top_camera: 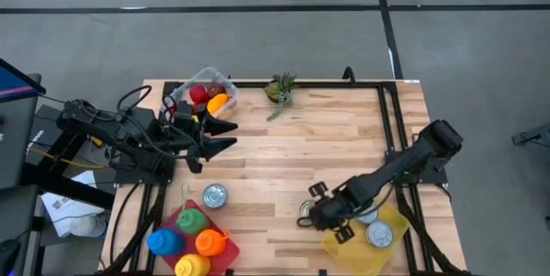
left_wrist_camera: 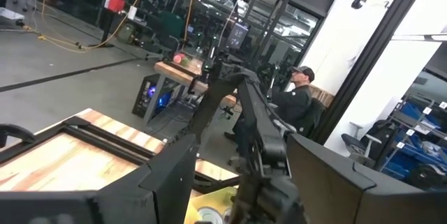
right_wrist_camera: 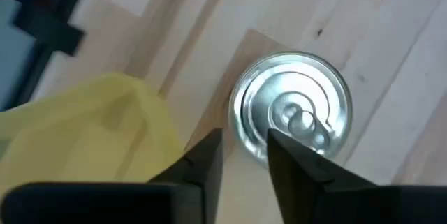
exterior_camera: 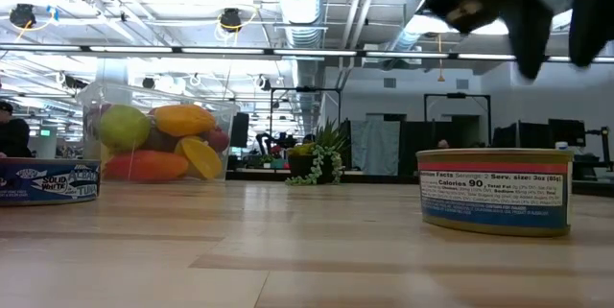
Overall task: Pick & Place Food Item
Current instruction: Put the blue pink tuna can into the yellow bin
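From above, the left gripper [top_camera: 225, 135] hangs at the left of the frame, its fingers spread and holding nothing, just beside a clear tub of fruit [top_camera: 206, 95]. Below it a can [top_camera: 215, 195] stands on the wooden table [top_camera: 284, 156], and a red tray [top_camera: 234, 254] of coloured bottles fills the lower left. A small plant [top_camera: 280, 88] sits at the top centre edge.

Toward the lower right, the right gripper [top_camera: 308, 214] hovers over a second can [top_camera: 307, 220], next to a yellow tray [top_camera: 397, 223] carrying two more cans. Only the right wrist view gives the detail: the silver lid of that can [right_wrist_camera: 292, 107] lies on bare wood just clear of the yellow tray [right_wrist_camera: 84, 133], with the two fingertips [right_wrist_camera: 209, 155] a narrow gap apart above its edge, pinching nothing.

The low view alone shows the labels, one tin [exterior_camera: 50, 180] at far left, one [exterior_camera: 495, 189] at right under the dark gripper [exterior_camera: 547, 15], with a bright workshop behind. In the left wrist view, a seated person [left_wrist_camera: 297, 98] shows beyond the table.
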`<move>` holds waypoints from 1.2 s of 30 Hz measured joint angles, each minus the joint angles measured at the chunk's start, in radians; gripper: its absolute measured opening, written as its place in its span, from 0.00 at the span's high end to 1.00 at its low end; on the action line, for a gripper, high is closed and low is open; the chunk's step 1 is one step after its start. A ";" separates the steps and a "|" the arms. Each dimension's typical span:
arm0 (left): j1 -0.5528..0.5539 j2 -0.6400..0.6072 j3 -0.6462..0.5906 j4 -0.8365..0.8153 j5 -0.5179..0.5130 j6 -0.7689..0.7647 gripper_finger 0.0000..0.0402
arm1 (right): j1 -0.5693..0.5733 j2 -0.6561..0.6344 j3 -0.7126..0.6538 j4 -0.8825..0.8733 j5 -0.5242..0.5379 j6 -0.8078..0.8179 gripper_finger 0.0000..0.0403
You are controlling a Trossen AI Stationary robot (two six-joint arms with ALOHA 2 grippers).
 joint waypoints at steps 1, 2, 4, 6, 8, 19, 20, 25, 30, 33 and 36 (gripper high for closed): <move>0.000 0.000 0.000 -0.003 0.000 0.000 0.46 | 0.007 0.020 0.000 0.022 0.012 0.005 0.71; 0.000 0.000 0.000 -0.007 0.000 0.000 0.46 | 0.016 0.042 0.000 0.053 0.029 0.017 0.68; 0.000 0.000 0.000 -0.013 0.000 -0.003 0.46 | 0.030 0.085 0.001 0.093 0.051 0.030 0.65; 0.000 0.000 0.000 -0.023 0.000 -0.008 0.46 | 0.041 0.124 0.003 0.101 0.062 0.037 0.63; 0.000 0.000 0.000 -0.025 0.000 -0.011 0.46 | 0.046 0.158 0.017 0.091 0.064 0.041 0.64; 0.000 0.000 0.000 -0.024 0.000 -0.011 0.46 | -0.022 0.204 0.032 0.038 0.128 0.013 0.73; 0.000 0.000 0.000 -0.024 0.000 -0.011 0.46 | -0.037 0.200 0.032 0.034 0.145 0.000 0.73; 0.000 0.000 0.000 -0.027 0.000 -0.011 0.46 | -0.132 0.179 0.027 -0.001 0.178 -0.031 0.73; 0.000 0.000 0.000 -0.031 0.000 -0.011 0.46 | -0.196 0.175 0.026 0.002 0.169 -0.030 0.73; 0.000 0.000 0.000 -0.036 0.000 -0.011 0.46 | -0.199 0.175 0.026 0.005 0.172 -0.022 0.73; 0.000 0.000 0.000 -0.036 0.000 -0.011 0.46 | -0.194 0.175 0.026 0.011 0.178 0.004 0.74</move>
